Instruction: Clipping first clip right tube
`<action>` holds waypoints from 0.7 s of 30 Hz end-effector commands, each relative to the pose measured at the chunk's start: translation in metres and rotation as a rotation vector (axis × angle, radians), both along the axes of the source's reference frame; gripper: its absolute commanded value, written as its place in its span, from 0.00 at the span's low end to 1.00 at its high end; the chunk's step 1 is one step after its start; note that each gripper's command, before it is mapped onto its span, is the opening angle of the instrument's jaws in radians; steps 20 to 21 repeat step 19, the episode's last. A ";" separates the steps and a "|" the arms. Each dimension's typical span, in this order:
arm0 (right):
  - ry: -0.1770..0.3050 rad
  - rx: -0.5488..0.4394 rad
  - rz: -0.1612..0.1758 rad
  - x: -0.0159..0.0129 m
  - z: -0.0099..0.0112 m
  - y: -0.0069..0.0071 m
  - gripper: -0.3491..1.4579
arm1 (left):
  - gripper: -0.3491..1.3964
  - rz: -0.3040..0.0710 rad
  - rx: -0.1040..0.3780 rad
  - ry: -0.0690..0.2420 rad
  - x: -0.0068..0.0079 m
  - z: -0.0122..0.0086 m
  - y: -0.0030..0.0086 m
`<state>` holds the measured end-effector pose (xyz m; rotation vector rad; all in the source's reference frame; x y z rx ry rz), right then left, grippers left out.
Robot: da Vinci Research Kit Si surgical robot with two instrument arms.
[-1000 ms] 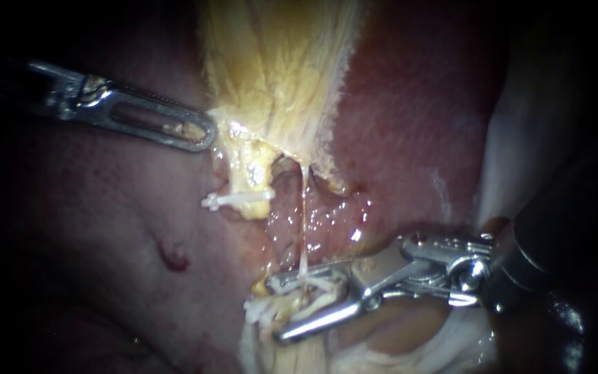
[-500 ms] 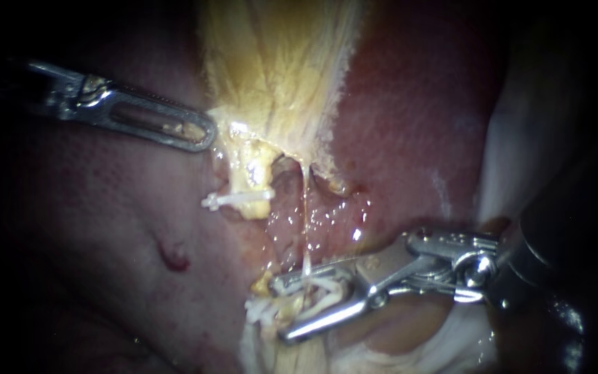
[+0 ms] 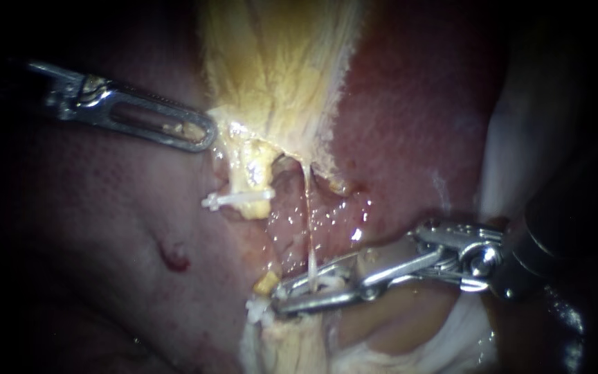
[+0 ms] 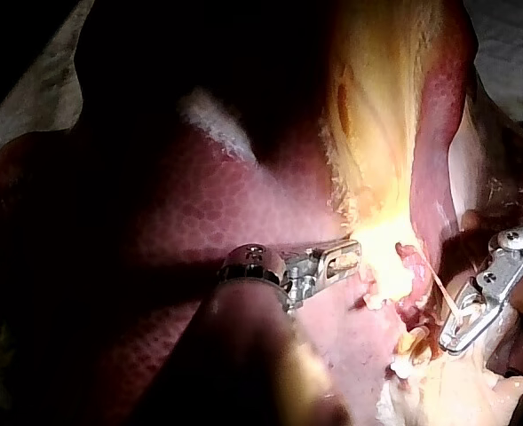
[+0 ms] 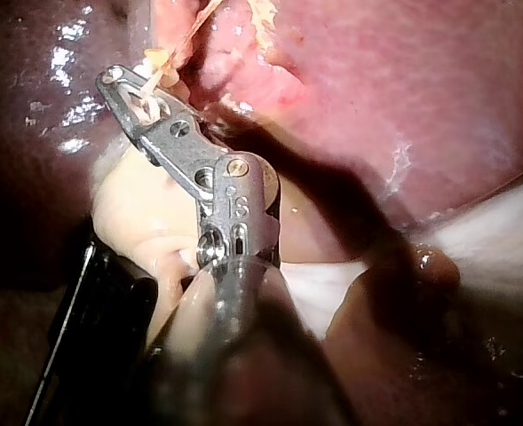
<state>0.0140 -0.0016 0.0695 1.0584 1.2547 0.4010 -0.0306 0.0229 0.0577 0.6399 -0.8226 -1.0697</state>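
1. Two instruments work well apart here. Our left instrument [image 3: 204, 135] sits far and to the left, and our right instrument [image 3: 279, 296] sits near and to the right.
2. The left instrument's slotted jaws lie together on the yellow left edge of the gallbladder [image 3: 278, 69]. In the left wrist view we see a bit of that tissue nipped between their tips.
3. The gallbladder comes in from the far side, yellowish and fibrous, with the dark red liver [image 3: 105, 228] on both sides of it.
4. The right tube [image 3: 307, 208] is a thin pale strand. It runs straight and taut from the gallbladder's near end towards us, into the right instrument's jaws.
5. Those jaws stand almost together, with only a narrow slit between them. Both press on a white clip [image 3: 323, 282] held between them.
6. The clip sits where the strand crosses the jaws, a little back from their tips. As far as we can tell, it lies around the strand.
7. In the right wrist view the strand meets the jaws just behind their tips, and the white of the clip shows through the slit.
8. The left tube [image 3: 250, 173] is a short yellow stump left of the strand. The other clip [image 3: 238, 199], also white, sits crosswise on it.
9. A small yellow scrap [image 3: 267, 281] lies just left of the right instrument's jaw tips.
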 end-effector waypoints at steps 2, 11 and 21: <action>0.001 0.000 -0.002 0.0000 -0.0001 0.0000 0.00 | 0.00 -0.001 -0.001 0.002 0.0000 0.0000 0.0000; 0.001 0.001 -0.002 -0.0002 0.0000 0.0001 0.00 | 0.00 -0.001 -0.001 0.002 0.0000 0.0000 0.0000; 0.001 0.001 -0.002 -0.0002 0.0002 0.0002 0.00 | 0.00 -0.001 -0.001 0.002 0.0000 0.0000 0.0001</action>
